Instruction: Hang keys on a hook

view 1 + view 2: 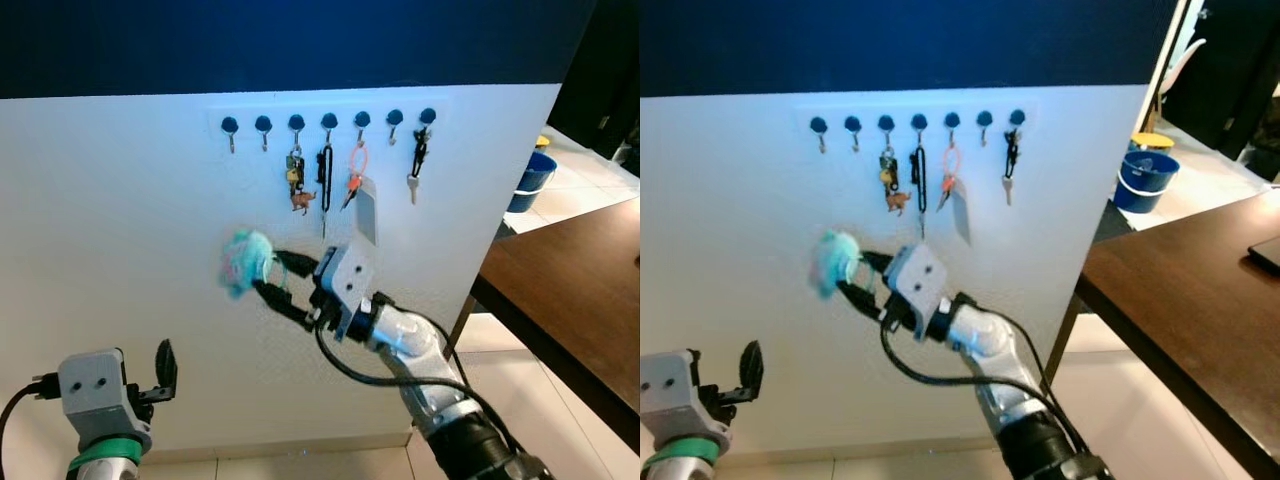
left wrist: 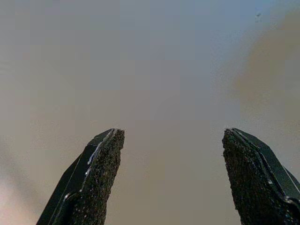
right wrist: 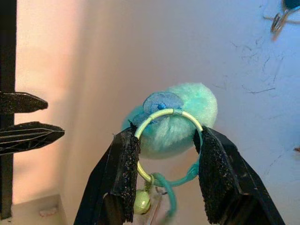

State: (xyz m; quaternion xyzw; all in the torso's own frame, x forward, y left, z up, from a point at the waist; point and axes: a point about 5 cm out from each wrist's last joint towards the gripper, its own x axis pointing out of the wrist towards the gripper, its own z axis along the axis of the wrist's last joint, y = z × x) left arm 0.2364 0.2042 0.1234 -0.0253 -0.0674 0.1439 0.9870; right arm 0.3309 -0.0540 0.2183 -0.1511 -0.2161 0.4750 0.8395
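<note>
My right gripper [image 1: 272,275] is raised in front of the white wall and is shut on the ring of a key set with a fluffy turquoise pompom [image 1: 243,262]. The right wrist view shows the pale green ring [image 3: 166,140] pinched between the two pads, the pompom [image 3: 180,119] behind it. A row of blue-capped hooks [image 1: 329,124] runs along the wall above; the two leftmost hooks [image 1: 230,127] are bare, the others carry keys [image 1: 296,180], except the second from the right, which is bare too. My left gripper [image 1: 165,368] sits low at the left, open, facing the blank wall [image 2: 164,93].
A dark wooden table [image 1: 575,290] stands to the right, past the wall's corner. A blue bucket [image 1: 533,181] sits on the tiled floor behind it. The wall above the white panel is dark blue [image 1: 300,40].
</note>
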